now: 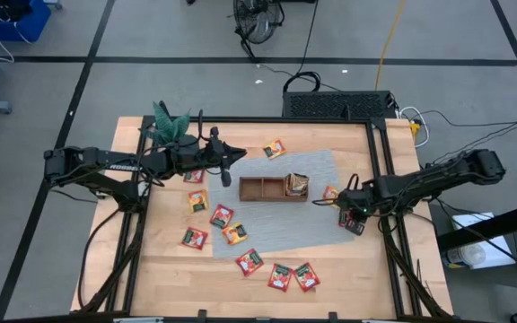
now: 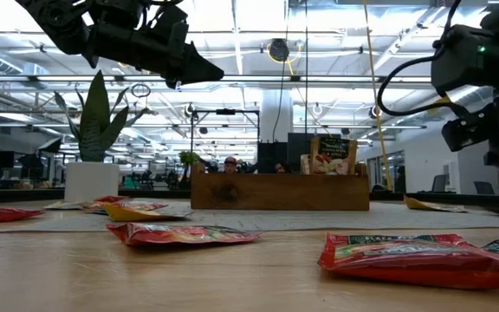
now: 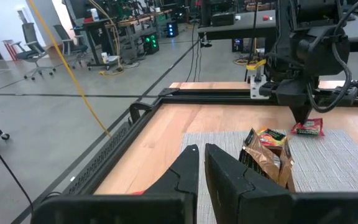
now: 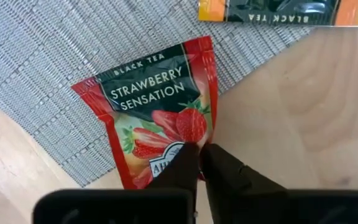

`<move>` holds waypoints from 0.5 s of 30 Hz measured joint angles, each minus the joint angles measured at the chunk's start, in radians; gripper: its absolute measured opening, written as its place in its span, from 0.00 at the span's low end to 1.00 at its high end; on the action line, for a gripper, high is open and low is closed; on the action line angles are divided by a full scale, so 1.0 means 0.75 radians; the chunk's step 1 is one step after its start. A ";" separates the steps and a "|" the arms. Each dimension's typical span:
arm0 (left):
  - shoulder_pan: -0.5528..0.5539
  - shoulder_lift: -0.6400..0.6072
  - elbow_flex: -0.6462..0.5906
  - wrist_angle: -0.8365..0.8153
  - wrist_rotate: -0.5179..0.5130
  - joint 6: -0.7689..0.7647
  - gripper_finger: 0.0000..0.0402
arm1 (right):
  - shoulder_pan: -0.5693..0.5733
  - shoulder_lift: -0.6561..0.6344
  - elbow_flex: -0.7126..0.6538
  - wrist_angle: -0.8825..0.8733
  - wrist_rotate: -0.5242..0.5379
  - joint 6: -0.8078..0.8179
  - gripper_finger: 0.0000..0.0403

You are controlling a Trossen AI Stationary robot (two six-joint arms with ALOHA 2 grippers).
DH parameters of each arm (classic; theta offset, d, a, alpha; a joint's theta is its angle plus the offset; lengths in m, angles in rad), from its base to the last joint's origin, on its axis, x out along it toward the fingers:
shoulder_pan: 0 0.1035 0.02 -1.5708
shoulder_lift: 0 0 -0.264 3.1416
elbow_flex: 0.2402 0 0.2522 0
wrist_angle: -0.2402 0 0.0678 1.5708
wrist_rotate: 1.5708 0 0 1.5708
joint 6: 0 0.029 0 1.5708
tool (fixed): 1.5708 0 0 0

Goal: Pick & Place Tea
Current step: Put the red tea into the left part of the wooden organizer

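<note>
Several flat tea sachets, mostly red, lie scattered on the grey mat [image 1: 267, 215] and the wood, for instance one [image 1: 222, 216] and another [image 1: 280, 276]. A few stand in the right compartment [image 1: 296, 186] of the brown wooden tray [image 1: 274, 188]. My right gripper [image 1: 353, 213] is down at the mat's right near corner, shut on a red strawberry sachet [image 4: 154, 118]. My left gripper [image 1: 232, 170] hangs shut and empty well above the table, just left of the tray; it also shows in the low view [image 2: 206, 74] and in its own wrist view [image 3: 202, 155]. My right gripper [image 4: 201, 162] comes from above, pointing down, onto the red sachet's edge by the strawberry picture [image 4: 194, 134]. The two fingers are closed together there and cover the exact spot. The sachet lies flat, partly on the mat's corner and partly on the wood.
An orange sachet [image 4: 272, 11] lies on the mat just beyond the red one. A potted plant [image 1: 169, 124] stands at the far left corner. A black frame [image 1: 380, 179] borders the table. Bare wood shows along the near edge [image 1: 348, 287].
</note>
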 joint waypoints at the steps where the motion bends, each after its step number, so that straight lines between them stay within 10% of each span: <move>1: 0.000 0.000 0.000 0.000 0.000 0.000 0.09 | 0.003 -0.011 0.010 0.002 0.008 0.000 0.02; 15: 0.000 0.000 0.000 0.000 0.000 0.000 0.09 | 0.208 -0.197 0.178 0.516 0.382 -0.449 0.00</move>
